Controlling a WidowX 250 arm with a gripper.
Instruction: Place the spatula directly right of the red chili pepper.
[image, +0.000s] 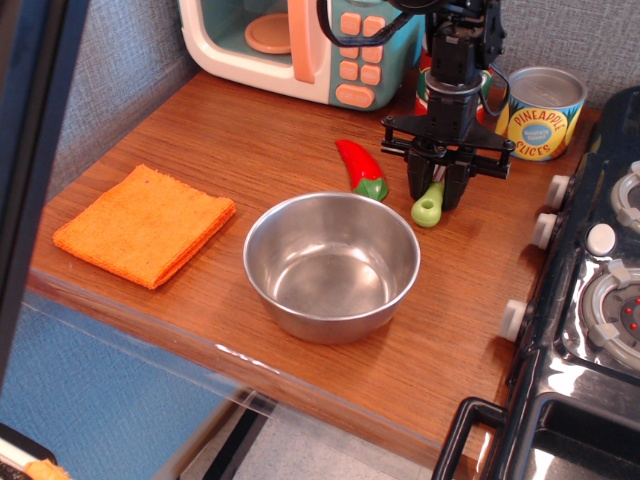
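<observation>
The red chili pepper (358, 167) lies on the wooden counter behind the steel bowl, green stem cap toward the front. Just right of it stands my black gripper (438, 189), pointing straight down with its fingers closed around the spatula (429, 206). Only the spatula's light-green handle end shows, sticking out below the fingers toward the front; the grey blade is hidden behind the gripper. The handle tip sits at or just above the counter; I cannot tell if it touches.
A steel bowl (331, 265) sits front of centre. An orange cloth (145, 224) lies at the left. A toy microwave (300, 45) stands at the back, two cans (541, 112) at the back right, and a toy stove (600, 290) along the right edge.
</observation>
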